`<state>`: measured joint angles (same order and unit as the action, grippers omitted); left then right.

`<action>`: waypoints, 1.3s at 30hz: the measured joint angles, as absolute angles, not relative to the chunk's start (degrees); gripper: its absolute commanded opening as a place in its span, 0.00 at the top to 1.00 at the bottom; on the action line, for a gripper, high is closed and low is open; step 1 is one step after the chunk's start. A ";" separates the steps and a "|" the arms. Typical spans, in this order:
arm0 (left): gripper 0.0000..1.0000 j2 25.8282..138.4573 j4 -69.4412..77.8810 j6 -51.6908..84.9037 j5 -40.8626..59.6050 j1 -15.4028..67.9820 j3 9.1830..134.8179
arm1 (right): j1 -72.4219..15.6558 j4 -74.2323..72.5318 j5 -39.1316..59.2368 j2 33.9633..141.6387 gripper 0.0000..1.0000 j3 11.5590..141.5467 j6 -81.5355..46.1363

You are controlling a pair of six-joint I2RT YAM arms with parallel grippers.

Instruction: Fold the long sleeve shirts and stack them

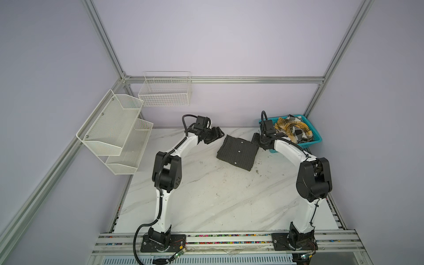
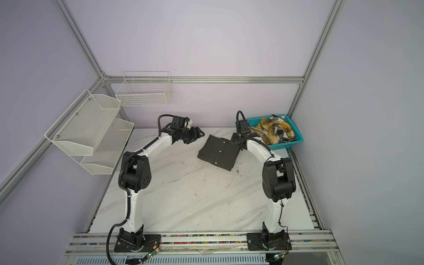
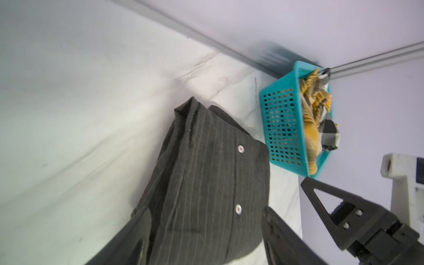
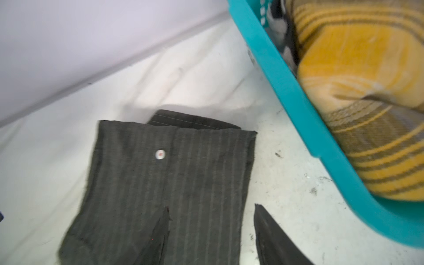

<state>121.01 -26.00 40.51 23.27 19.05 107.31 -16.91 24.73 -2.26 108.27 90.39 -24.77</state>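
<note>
On the white marbled table (image 1: 206, 195) mid-frame, with left tool (image 1: 219, 134) and right tool (image 4: 211, 206) spread, lift straight off the folded charcoal pinstriped shirt (image 1: 237, 152) without dragging.

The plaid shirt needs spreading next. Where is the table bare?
Bare marble table stretches between the left arm and the right arm, in front of the folded pinstripe shirt. Back right is crowded: that shirt, the right tool and the teal basket sit close together.

Charcoal pinstriped shirt (image 1: 237, 152) (white buttons (image 1: 239, 151)); yellow-black-white plaid shirt (image 1: 293, 129); teal basket (image 3: 282, 128).
</note>
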 measured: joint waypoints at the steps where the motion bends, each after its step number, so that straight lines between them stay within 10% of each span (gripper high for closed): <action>1: 0.48 117.34 -25.34 40.32 23.35 19.29 104.55 | -17.65 24.82 -2.35 107.81 0.53 90.89 -24.86; 18: 0.77 128.44 -20.25 40.88 27.99 24.77 94.56 | -18.52 24.53 2.22 124.31 0.61 93.86 -22.96; 31: 0.67 84.42 -13.26 51.92 22.02 33.10 38.26 | -33.56 20.53 5.02 106.24 0.62 68.51 -24.25; 39: 0.60 64.90 -19.55 52.93 12.23 28.29 40.91 | -32.75 23.40 2.94 97.03 0.63 65.30 -27.24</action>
<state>64.90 -19.55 52.93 12.23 28.29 40.91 -32.75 23.40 2.94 97.03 65.30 -27.24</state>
